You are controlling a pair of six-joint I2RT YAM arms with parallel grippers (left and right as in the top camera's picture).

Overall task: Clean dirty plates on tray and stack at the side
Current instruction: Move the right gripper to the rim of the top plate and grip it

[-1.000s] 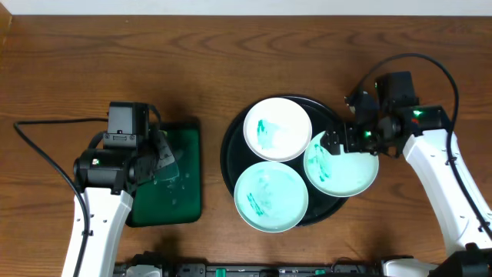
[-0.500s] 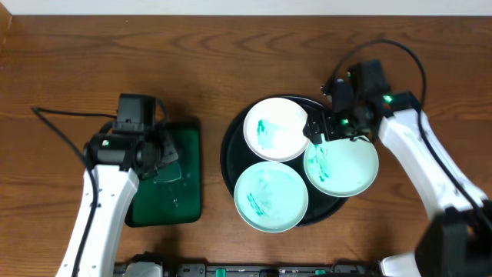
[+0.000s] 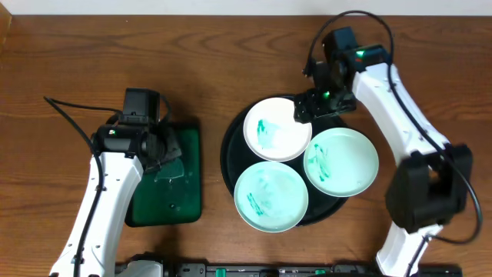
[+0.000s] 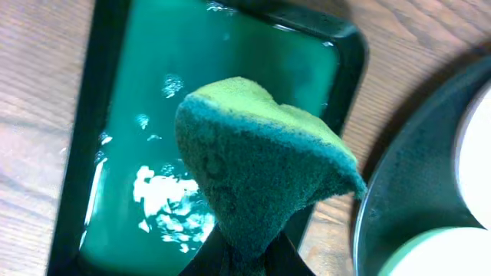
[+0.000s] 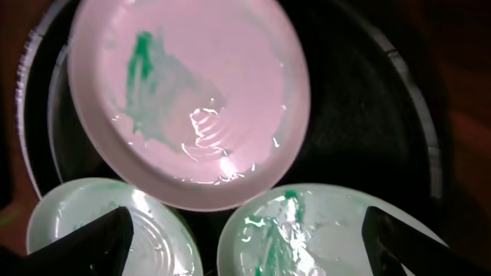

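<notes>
Stock at this moment, as I read it from the console:

- Tray (image 3: 227,158), black and round, mid-counter, carrying all three plates. None is stacked at the side yet.
- Back plate (image 3: 277,128), teal smear left of centre. Its rim seems to overlap the right plate (image 3: 341,161); the front plate (image 3: 270,197) lies close against both. All are smeared.
- Right tool (image 3: 301,111), fingers spread wide and holding nothing, poised above the back plate's right edge. Its own camera looks straight down on that plate.
- Left tool (image 3: 165,146), pinching the sponge (image 4: 261,169) at its base, held over the green rectangular tray (image 3: 173,192), which glistens wet.

Step in hand, by my judgement: the opening of the first clean, with one tool reaching for the back plate and the sponge waiting.

Next move calls for: lowering the right tool onto that thin rim without nudging its neighbours, then bringing the sponge across.

Edges and room:
- The plates crowd each other, leaving little gap for a finger between them.
- The tray's raised rim sits just beyond the back plate, so entry from above looks safest.
- Only a narrow strip separates the two trays.
- The counter (image 3: 77,61) lies open behind and to the right, good stacking ground.
</notes>
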